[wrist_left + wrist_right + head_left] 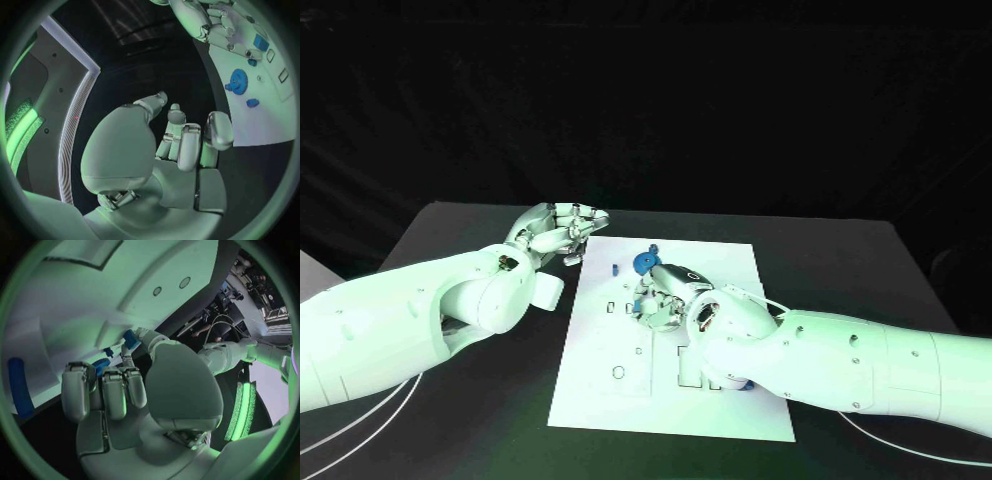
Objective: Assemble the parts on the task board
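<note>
While the right hand [669,300] bends over the middle of the task board [718,400], its fingers curl down around a small blue part [130,339], pinched at the fingertips well above the white surface; the right wrist view shows this piece between thumb and forefinger. Left hand [560,228] hangs off the board at its 10 o'clock corner, over the desk [848,250], fingers curled inward on nothing. A blue gear-like disc [645,263] sits on the board near its 12 o'clock edge, with a small blue peg [252,103] just beside it in the left wrist view. A long blue bar [19,387] lies near the board's edge at 5 o'clock from the right hand. Judged from their look, the parts are light, rigid plastic, smooth and likely slippery against metal fingertips; they should tolerate a firm pinch. The disc is best taken by its rim, the held piece by its flat opposite faces, kept upright for seating in a recess.
</note>
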Motion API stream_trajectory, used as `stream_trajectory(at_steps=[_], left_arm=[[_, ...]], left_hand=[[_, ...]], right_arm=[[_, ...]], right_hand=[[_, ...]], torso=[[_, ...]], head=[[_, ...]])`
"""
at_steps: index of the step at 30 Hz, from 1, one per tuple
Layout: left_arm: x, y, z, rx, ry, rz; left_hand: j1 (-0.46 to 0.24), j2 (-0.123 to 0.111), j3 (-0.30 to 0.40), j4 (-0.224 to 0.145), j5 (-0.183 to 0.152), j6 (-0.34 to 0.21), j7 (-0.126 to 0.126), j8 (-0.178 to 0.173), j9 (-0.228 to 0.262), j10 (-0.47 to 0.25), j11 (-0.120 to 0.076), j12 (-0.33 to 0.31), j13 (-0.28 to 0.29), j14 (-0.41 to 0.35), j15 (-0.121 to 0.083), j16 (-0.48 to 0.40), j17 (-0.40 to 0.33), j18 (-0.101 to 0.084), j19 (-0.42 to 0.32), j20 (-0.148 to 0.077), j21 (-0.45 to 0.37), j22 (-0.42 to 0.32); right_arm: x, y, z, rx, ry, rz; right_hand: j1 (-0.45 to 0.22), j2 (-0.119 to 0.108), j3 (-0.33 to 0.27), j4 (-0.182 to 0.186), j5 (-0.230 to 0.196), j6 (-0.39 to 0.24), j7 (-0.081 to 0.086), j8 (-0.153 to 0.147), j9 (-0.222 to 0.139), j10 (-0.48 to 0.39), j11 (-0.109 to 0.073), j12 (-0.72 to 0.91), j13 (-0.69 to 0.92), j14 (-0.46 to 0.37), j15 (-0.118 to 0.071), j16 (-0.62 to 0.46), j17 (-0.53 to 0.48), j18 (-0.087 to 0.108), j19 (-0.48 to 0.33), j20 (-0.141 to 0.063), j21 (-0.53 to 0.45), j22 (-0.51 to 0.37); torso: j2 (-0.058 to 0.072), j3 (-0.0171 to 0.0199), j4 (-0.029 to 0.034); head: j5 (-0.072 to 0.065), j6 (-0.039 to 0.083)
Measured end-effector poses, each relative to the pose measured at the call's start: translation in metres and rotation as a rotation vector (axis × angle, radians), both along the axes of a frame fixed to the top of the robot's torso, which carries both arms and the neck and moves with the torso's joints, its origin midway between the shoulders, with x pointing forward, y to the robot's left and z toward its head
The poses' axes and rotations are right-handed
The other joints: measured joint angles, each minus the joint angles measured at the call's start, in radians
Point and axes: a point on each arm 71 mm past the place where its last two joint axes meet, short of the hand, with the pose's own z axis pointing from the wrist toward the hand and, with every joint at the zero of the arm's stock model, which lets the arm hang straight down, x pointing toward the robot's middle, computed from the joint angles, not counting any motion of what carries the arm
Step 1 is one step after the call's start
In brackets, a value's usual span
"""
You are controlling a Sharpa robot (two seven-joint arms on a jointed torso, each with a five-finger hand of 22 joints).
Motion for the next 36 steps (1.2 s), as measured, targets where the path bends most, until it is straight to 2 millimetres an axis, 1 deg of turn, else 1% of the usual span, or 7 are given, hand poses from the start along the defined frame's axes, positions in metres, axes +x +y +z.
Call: stream_trajectory(at_steps=[7, 14, 16, 21, 23, 28, 36], left_arm=[[0.000, 0.000, 0.000, 0.001, 0.001, 0.000], [0.001, 0.001, -0.001, 0.011, 0.002, 0.002], [0.001, 0.002, -0.001, 0.022, 0.004, 0.002], [0.003, 0.004, -0.006, 0.092, 0.037, -0.011], [0.003, 0.004, -0.009, 0.133, 0.058, -0.027], [0.003, 0.001, -0.019, 0.283, 0.140, -0.112], [0.000, -0.013, -0.030, 0.584, 0.244, -0.263]], left_hand=[[0.000, 0.000, 0.000, 0.000, 0.000, 0.000, 0.000, 0.000, 0.000, 0.008, -0.002, 0.009, 0.011, 0.000, 0.000, 0.007, 0.000, 0.000, 0.005, 0.005, 0.004, 0.007], [0.000, 0.000, 0.000, 0.000, 0.000, 0.000, 0.000, 0.002, 0.000, 0.030, -0.001, 0.033, 0.037, 0.000, 0.000, 0.015, 0.000, 0.000, 0.020, 0.003, 0.012, 0.020], [-0.008, 0.003, -0.003, 0.003, 0.000, 0.000, 0.000, 0.005, 0.000, 0.049, -0.001, 0.053, 0.059, 0.000, 0.000, 0.023, 0.000, -0.017, 0.044, 0.002, 0.023, 0.044], [-0.109, -0.002, -0.059, 0.082, 0.000, 0.009, -0.009, 0.024, 0.000, 0.114, -0.010, 0.110, 0.133, 0.002, -0.002, 0.038, 0.000, -0.016, 0.100, -0.003, 0.051, 0.105], [-0.133, 0.002, -0.084, 0.109, 0.000, 0.024, -0.023, 0.042, 0.011, 0.139, -0.018, 0.128, 0.162, 0.005, -0.013, 0.042, 0.000, -0.032, 0.111, -0.011, 0.054, 0.120], [-0.162, 0.020, -0.131, 0.164, 0.000, 0.041, -0.041, 0.078, 0.041, 0.155, -0.034, 0.133, 0.179, 0.005, -0.024, 0.042, 0.000, -0.032, 0.120, -0.020, 0.054, 0.121], [-0.181, 0.043, -0.150, 0.179, 0.000, 0.041, -0.041, 0.101, 0.071, 0.154, -0.034, 0.128, 0.165, 0.005, -0.031, 0.042, 0.000, -0.032, 0.118, -0.025, 0.054, 0.115]], right_arm=[[0.000, 0.000, 0.000, 0.001, 0.001, 0.003], [-0.003, -0.002, 0.002, 0.016, -0.008, 0.002], [-0.003, -0.006, 0.003, 0.027, -0.017, -0.001], [-0.003, -0.025, 0.012, 0.102, -0.055, -0.002], [-0.001, -0.032, 0.018, 0.145, -0.068, 0.006], [0.004, -0.053, 0.036, 0.287, -0.072, 0.018], [0.020, -0.098, 0.057, 0.474, -0.023, -0.092]], right_hand=[[-0.005, -0.005, -0.026, 0.009, -0.004, -0.003, 0.001, -0.001, -0.003, 0.001, 0.001, -0.004, 0.000, 0.002, 0.002, 0.000, 0.001, 0.000, 0.000, 0.000, 0.000, 0.000], [-0.005, -0.005, -0.135, 0.039, -0.016, -0.014, 0.005, -0.006, -0.010, 0.001, 0.001, -0.012, 0.000, 0.003, 0.004, 0.000, 0.001, 0.000, 0.000, 0.007, -0.013, 0.000], [0.001, 0.001, -0.157, 0.047, -0.016, -0.023, 0.007, -0.012, -0.013, -0.001, 0.004, -0.012, 0.000, 0.000, 0.007, 0.000, 0.001, 0.000, 0.000, 0.007, -0.014, 0.000], [0.052, 0.030, -0.210, 0.072, 0.010, -0.041, 0.014, -0.024, -0.020, -0.001, 0.011, -0.037, 0.000, 0.003, 0.011, 0.000, 0.001, 0.000, -0.014, 0.020, -0.077, 0.000], [0.068, 0.036, -0.213, 0.074, 0.017, -0.044, 0.018, -0.024, -0.021, 0.001, 0.015, -0.053, 0.000, 0.000, 0.014, 0.000, 0.001, 0.016, -0.035, 0.020, -0.117, 0.000], [0.103, 0.039, -0.213, 0.082, 0.057, -0.042, 0.016, -0.012, -0.016, -0.028, 0.014, -0.105, 0.001, 0.000, 0.014, -0.025, 0.001, 0.032, -0.083, 0.014, -0.222, 0.001], [0.103, 0.039, -0.211, 0.090, 0.080, -0.042, 0.016, -0.005, -0.014, -0.028, 0.014, -0.105, 0.001, 0.000, 0.014, -0.025, 0.000, 0.032, -0.083, 0.014, -0.230, 0.001]], torso=[[0.000, 0.0001, 0.0000], [0.000, 0.0002, 0.0006], [0.000, 0.0009, 0.0012], [-0.002, 0.0009, 0.0007], [-0.003, 0.0005, -0.0006], [-0.008, 0.0015, -0.0050], [-0.018, 0.0065, -0.0113]], head=[[0.000, 0.001], [0.000, 0.001], [0.000, 0.001], [0.003, 0.001], [0.005, 0.001], [0.009, -0.002], [0.016, -0.011]])
